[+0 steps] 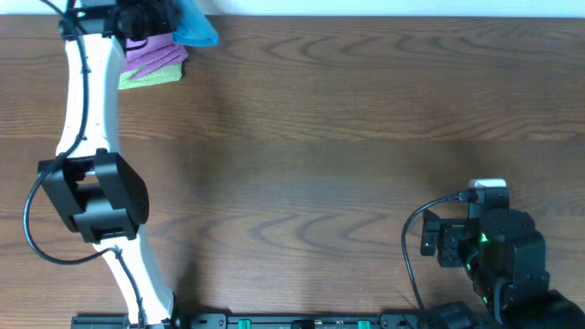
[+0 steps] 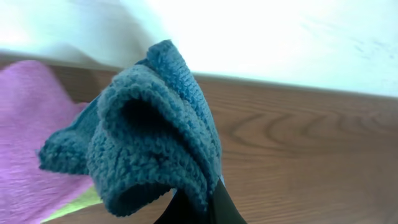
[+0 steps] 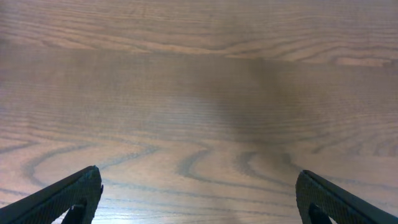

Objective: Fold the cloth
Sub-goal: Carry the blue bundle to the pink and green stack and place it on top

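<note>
The sky-blue terry cloth [image 1: 195, 26] is bunched up at the table's far left corner, hanging from my left gripper [image 1: 151, 18]. In the left wrist view the cloth [image 2: 149, 137] fills the middle in thick folds, pinched between the dark jaws [image 2: 202, 208] at the bottom edge. My left gripper is shut on it, held above the wood. My right gripper [image 3: 199, 199] is open and empty, its two fingers wide apart over bare wood at the near right [image 1: 475, 233].
A purple folded cloth [image 1: 154, 57] lies on a light-green folded cloth [image 1: 146, 79] at the far left, just under the left gripper; both show in the left wrist view [image 2: 28, 124]. The table's far edge meets a white wall.
</note>
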### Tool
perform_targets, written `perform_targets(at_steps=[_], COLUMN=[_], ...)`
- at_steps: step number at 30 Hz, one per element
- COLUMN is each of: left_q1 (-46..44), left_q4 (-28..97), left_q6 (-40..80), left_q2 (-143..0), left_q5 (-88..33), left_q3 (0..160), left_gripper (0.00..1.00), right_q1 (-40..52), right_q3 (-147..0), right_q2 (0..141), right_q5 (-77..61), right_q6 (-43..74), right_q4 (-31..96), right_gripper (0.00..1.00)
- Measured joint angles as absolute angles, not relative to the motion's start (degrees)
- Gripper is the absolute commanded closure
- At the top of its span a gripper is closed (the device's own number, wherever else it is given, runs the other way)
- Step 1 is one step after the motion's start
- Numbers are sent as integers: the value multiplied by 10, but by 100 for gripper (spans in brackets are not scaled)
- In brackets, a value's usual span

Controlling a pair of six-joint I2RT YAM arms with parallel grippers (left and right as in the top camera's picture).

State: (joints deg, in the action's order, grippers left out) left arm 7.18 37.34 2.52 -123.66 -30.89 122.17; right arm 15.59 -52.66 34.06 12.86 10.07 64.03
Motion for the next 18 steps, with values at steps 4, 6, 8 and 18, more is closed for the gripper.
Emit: perform_targets(at_steps=[4, 6, 8, 18], left_q1=[92, 100, 108, 134], left_q4=[370, 366, 359, 346], left_q6=[16, 12, 10, -39], left_q2=[-1237, -1237, -1237, -1237], left_q5=[-311, -311, -312, -315], left_q3=[1222, 1222, 1222, 1222], left_gripper=[95, 95, 95, 95], right_q1=[156, 156, 156, 156], right_q3=[-527, -527, -527, -527], right_q2=[341, 341, 341, 341], right_q5=[129, 129, 129, 129], right_q6=[101, 101, 101, 101], right_q4=[640, 640, 640, 640], right_gripper=[1, 1, 1, 1])
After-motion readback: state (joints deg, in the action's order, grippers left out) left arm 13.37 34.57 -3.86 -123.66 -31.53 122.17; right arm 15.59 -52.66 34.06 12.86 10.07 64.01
